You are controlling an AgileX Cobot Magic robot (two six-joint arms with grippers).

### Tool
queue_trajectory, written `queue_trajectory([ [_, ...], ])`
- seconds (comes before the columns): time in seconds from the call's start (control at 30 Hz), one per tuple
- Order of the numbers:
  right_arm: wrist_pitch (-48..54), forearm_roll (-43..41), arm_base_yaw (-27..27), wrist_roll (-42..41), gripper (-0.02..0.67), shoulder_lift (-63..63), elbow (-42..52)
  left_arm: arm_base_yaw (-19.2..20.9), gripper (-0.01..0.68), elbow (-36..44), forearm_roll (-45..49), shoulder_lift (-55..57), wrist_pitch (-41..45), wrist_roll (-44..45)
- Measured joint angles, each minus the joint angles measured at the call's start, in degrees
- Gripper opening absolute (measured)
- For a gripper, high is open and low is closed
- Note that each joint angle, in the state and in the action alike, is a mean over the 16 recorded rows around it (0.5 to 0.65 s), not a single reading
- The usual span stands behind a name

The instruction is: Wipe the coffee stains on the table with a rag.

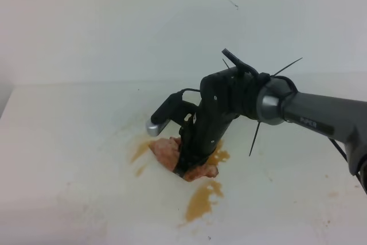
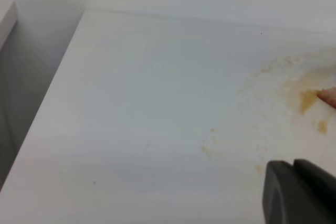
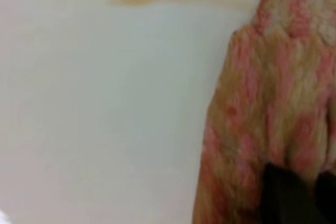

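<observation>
The right gripper [image 1: 184, 167] is covering the rag's [image 1: 172, 152] middle. The right wrist view is blurring, cropping the rag. The left gripper [image 2: 302, 192] is showing only 1 dark corner.

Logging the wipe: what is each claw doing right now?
Left claw: only a dark edge shows; state cannot be told.
Right claw: shut on the rag, pressed to the table.
</observation>
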Motion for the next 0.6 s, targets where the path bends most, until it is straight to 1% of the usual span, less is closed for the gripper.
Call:
queue_trajectory([
  [0.2,-0.99,3.77,-0.43,-1.30,0.000,-1.93,-0.24,0.00,0.001,0.00,0.00,0.00,0.00,0.00],
  [0.43,-2.81,9.43,1.78,-2.33,0.000,-3.84,-3.13,0.00,0.001,0.00,0.00,0.00,0.00,0.00],
  [0.6,-4.05,12.59,3.40,-2.23,0.000,-2.63,-6.98,0.00,0.001,0.00,0.00,0.00,0.00,0.00],
])
